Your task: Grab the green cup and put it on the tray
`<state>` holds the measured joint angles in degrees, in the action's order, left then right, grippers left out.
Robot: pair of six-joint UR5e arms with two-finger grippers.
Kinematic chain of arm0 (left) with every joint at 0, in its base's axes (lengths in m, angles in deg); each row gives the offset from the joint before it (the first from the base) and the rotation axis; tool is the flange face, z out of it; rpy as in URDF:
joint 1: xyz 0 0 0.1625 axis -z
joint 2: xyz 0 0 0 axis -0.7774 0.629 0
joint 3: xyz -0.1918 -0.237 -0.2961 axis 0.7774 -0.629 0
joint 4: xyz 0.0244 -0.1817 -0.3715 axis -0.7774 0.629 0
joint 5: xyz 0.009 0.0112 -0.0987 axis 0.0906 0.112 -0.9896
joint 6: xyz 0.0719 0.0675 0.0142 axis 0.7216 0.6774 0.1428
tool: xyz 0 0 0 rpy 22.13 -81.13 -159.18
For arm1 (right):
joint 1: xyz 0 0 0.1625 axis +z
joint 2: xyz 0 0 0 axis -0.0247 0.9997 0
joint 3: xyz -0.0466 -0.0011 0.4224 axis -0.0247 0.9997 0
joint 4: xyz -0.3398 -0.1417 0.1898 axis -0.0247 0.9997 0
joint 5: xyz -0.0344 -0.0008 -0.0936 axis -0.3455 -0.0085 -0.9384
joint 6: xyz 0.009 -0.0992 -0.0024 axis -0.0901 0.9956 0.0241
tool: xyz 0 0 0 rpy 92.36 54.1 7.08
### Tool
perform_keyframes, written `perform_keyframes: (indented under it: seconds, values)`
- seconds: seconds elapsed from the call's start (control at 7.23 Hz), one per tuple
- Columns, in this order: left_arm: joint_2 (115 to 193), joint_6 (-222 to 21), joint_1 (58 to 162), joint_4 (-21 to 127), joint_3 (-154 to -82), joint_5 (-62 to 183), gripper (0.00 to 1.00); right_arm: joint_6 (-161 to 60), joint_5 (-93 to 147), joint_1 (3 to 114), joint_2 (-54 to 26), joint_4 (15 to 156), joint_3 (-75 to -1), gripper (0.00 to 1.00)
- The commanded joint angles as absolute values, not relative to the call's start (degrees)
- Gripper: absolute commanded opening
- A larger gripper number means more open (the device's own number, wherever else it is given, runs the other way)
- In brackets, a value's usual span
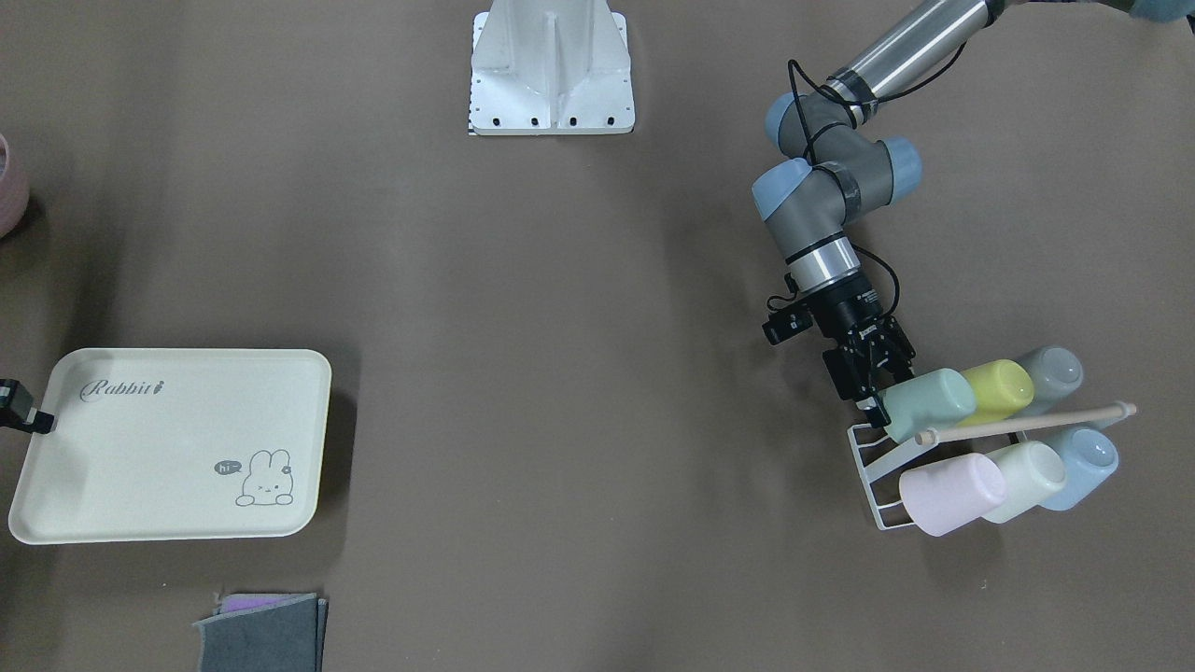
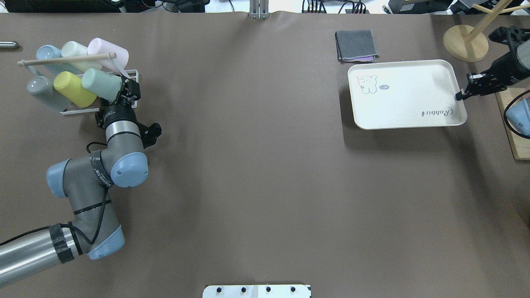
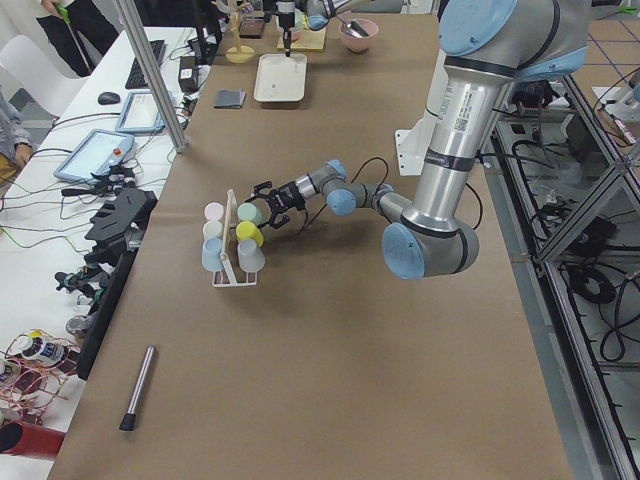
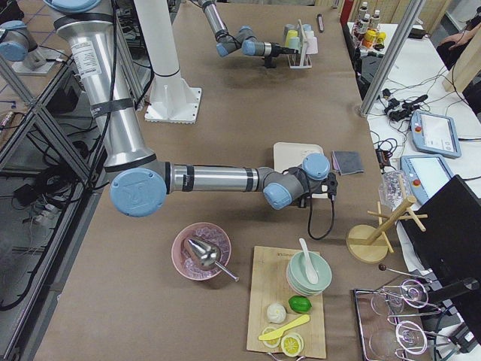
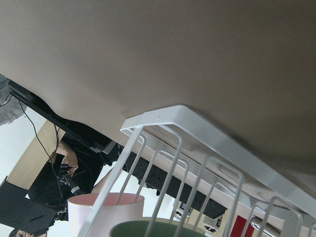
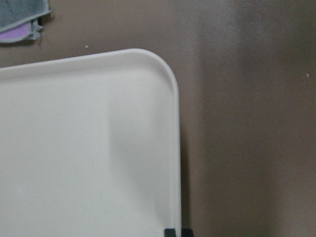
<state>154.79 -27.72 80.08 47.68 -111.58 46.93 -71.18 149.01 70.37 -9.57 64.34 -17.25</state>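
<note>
L gripper point(image 1: 876, 399): at mouth end of green cup point(image 1: 929, 399), fingers by its rim; clamped or not, can't tell.
R gripper point(image 1: 39, 423): tips nipped onto short-edge rim of tray point(image 1: 168, 448).
Green cup: tilted on white wire rack point(image 1: 873, 471), touching yellow cup point(image 1: 999, 390), next to wooden dowel point(image 1: 1027, 422).
Tray: held above table point(image 1: 560, 373), opp. end, well apart from rack.

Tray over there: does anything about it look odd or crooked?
Slightly. The tray hangs a little askew above the table, with the right gripper at its short rim. Its broad shadow shows that it is lifted.
</note>
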Motion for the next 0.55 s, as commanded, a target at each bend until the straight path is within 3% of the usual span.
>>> perform_keyframes:
  seconds: [0.0, 0.41]
  values:
    - [155.60, -25.66, 81.08, 47.92, -111.15, 46.92, 0.98, -70.96, 155.07, 73.29, -10.92, 64.27, -17.31, 0.00]
    - [155.42, -25.48, 81.25, 52.83, -109.05, 46.83, 0.98, -75.93, 154.57, 69.54, -17.23, 64.35, -17.57, 0.00]
